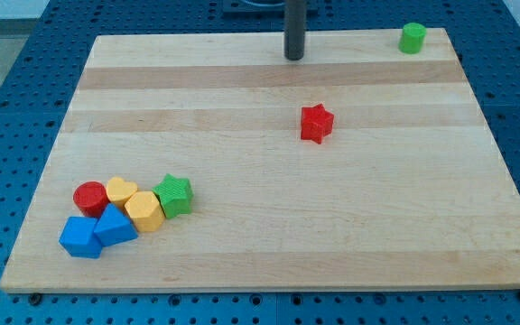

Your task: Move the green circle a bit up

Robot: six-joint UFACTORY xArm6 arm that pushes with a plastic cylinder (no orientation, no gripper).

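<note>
My tip (294,56) is hovering well left of the green circle (413,38), sitting at the surface's (260,226) top-right corner; it has no hand and isn't touching this light, rigid, easily-sliding block.

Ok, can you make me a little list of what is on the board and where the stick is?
board: wooden board
my tip: near the view's top, touching no block
green circle: top right corner
red star: alone, right of the middle
bottom-left bunch: red circle, two yellow blocks, green star, two blue blocks
</note>
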